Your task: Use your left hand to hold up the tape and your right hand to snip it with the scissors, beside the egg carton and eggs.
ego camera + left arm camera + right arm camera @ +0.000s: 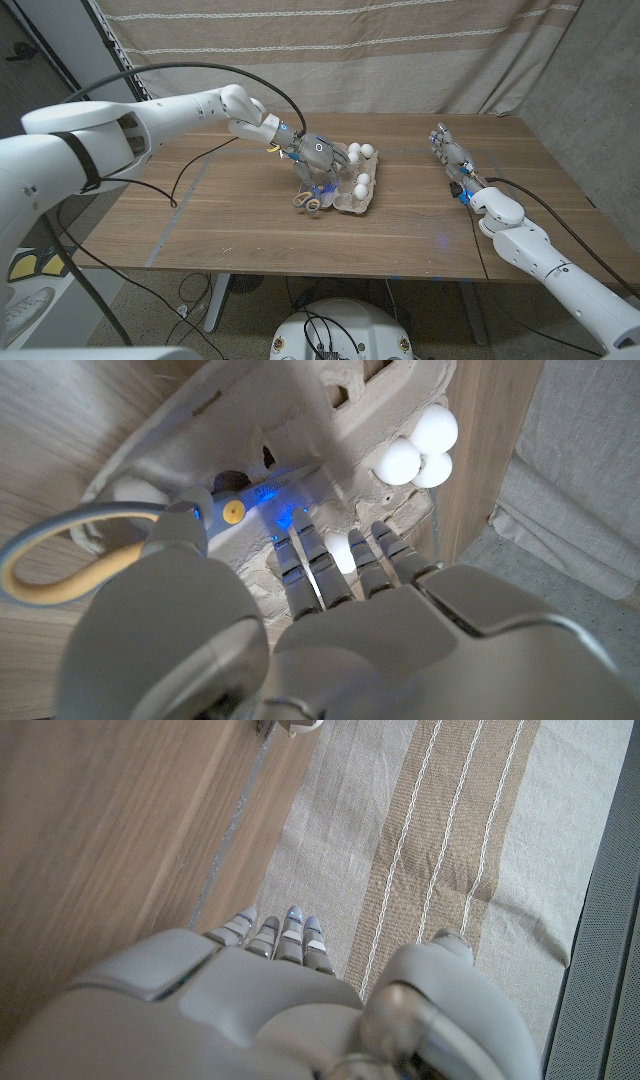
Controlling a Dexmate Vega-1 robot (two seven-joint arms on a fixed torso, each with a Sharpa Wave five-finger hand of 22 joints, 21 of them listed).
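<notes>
**Left hand at the carton, right hand waiting**

My left hand (pixel 318 153) grips the scissors (pixel 309 199) over the egg carton (pixel 352 192), beside the eggs (pixel 362 183). My right hand (pixel 452 158) holds nothing, fingers extended, well apart from the carton. I cannot spot the tape.

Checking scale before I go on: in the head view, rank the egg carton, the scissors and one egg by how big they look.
1. Egg carton
2. Scissors, partly hidden under the left hand
3. One egg, plainly smallest

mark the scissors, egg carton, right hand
Beige-handled scissors (pixel 309 201), head view, on the handle loops.
Beige cardboard egg carton (pixel 349 203), head view, on its front rim.
Right hand (pixel 450 160), head view, on its back.
</notes>
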